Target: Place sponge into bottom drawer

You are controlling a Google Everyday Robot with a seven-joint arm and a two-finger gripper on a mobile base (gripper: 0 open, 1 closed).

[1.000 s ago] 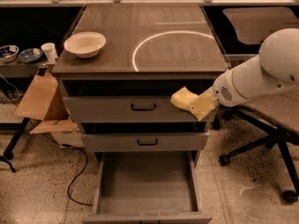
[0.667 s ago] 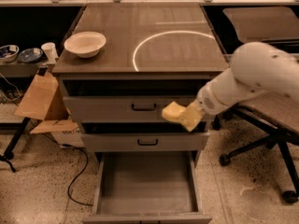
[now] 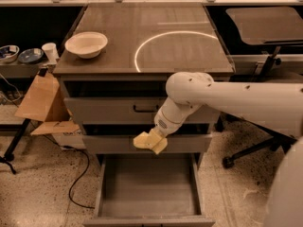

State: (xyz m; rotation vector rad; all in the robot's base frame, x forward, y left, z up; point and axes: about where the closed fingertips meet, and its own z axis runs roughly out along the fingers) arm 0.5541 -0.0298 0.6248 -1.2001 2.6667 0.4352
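Sponge drop is mid-carry rn: the small pale-yellow foam sponge [image 3: 143,141] w/ wavy edges hangs in the air right in front of the shut middle grey drawer [image 3: 109,144]. That puts it just above the back edge of the open bottom drawer [image 3: 149,190], the wide grey tray pulled out low near the floor. The white arm's two-finger gripper [image 3: 155,137] is clamped on the sponge, tho the foam hides most of the fingers. Next move imo: come down and a bit fwd toward the camera so the sponge sits over the flat drawer floor, then let go. Main thing to mind is the middle drawer's front just behind the sponge, plus the tray's side walls. Other stuff: round white bowl [image 3: 86,44] up on the grey cabinet top [image 3: 189,56], brown cardboard flaps [image 3: 42,98] at the left, black floor cable [image 3: 78,183]. None of it's in the way.
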